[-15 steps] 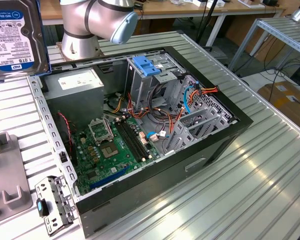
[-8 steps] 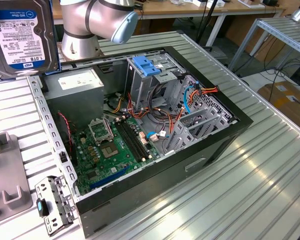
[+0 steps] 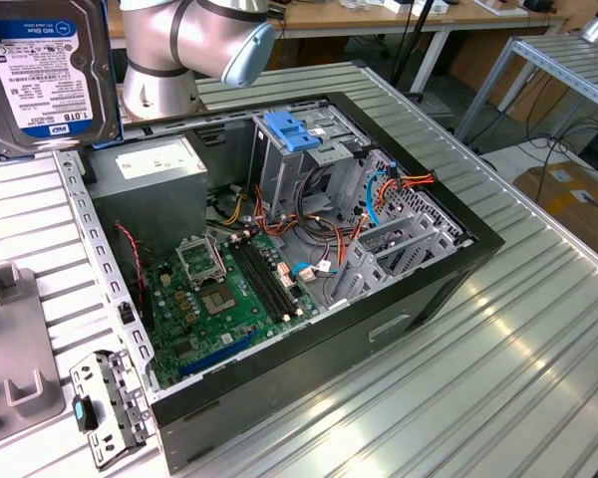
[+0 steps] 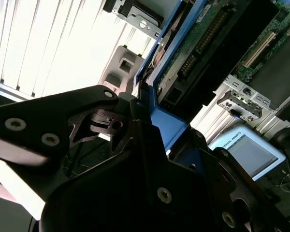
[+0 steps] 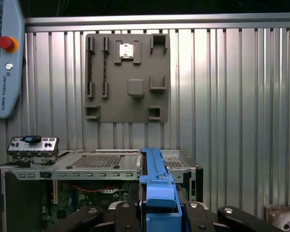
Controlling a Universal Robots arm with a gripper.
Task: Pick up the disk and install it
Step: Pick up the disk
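Note:
The disk (image 3: 45, 70), silver-grey with a white label and blue side rails, hangs in the air at the exterior view's far upper left, above the table and to the left of the open computer case (image 3: 279, 259). In the first wrist view my gripper (image 5: 159, 215) is shut on the disk (image 5: 157, 181), its black fingers (image 5: 120, 212) on either side of the blue rail. The second wrist view shows the disk's green circuit-board underside (image 4: 198, 43) and blue rail held by the gripper (image 4: 150, 116).
Inside the case are a drive cage with a blue clip (image 3: 294, 134), a grey box with a white sticker (image 3: 159, 159) and a motherboard (image 3: 224, 289). A grey fixture plate (image 3: 10, 349) and a metal bracket (image 3: 105, 408) lie to the case's left. The arm's base (image 3: 194, 40) stands behind the case.

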